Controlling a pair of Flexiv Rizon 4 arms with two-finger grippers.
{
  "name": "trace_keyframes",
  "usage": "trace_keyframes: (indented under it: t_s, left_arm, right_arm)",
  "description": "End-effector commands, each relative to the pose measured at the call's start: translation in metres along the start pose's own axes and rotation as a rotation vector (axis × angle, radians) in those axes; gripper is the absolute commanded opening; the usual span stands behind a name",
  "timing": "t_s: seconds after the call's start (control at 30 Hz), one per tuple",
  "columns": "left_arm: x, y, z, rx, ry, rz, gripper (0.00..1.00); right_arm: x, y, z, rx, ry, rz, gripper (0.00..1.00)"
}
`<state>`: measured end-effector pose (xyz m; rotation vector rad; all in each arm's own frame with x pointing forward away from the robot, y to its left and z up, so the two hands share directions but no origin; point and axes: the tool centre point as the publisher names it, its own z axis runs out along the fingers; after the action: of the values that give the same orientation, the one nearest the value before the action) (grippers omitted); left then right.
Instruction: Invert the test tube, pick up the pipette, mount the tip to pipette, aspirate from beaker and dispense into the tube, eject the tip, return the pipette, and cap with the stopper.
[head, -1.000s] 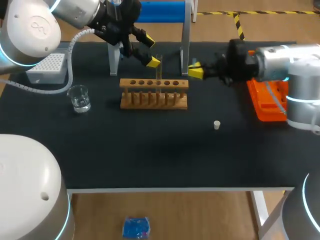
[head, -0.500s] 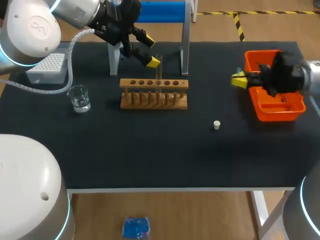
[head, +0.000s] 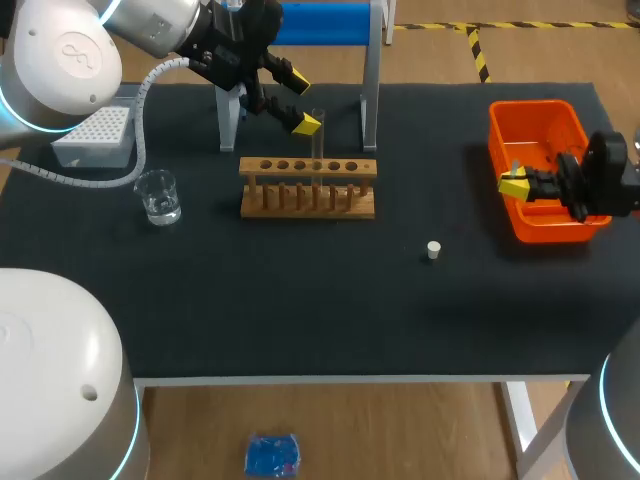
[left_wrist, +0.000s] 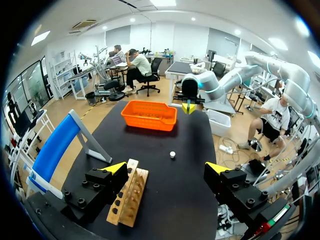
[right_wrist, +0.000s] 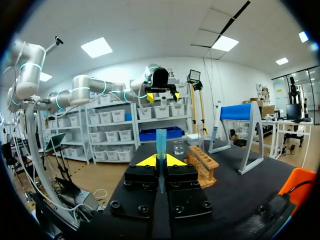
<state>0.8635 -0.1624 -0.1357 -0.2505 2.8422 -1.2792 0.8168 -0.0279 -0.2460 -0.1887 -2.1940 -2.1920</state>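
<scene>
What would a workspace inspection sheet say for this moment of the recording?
Surface: black table, no spill seen.
Job's things: test tube upright in the wooden rack; glass beaker near the white tip box; stopper lying loose; orange bin; blue-topped stand at the back.
Clutter: nothing seen.
Claws: left claw open, above the rack beside the tube; right claw over the bin, shut on a slim blue-ended tool, likely the pipette.
Cables: grey hose hanging from the left arm down to the table.
Surroundings: nothing seen reaching over the table.
</scene>
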Motion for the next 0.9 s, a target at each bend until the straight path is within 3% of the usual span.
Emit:
trace_keyframes:
  t_s: [0.03, 0.6, 0.9]
  left_arm:
    - [0.000, 0.000, -0.001, -0.003, 0.002, 0.000, 1.00]
    - [0.000, 0.000, -0.001, -0.003, 0.002, 0.000, 1.00]
    - [0.000, 0.000, -0.001, -0.003, 0.002, 0.000, 1.00]
  right_arm:
    - [0.006, 0.001, 0.003, 0.017, 0.006, -0.011, 0.00]
    - [0.016, -0.006, 0.005, 0.042, 0.084, -0.026, 0.00]
    - [0.016, -0.006, 0.005, 0.042, 0.084, -0.026, 0.00]
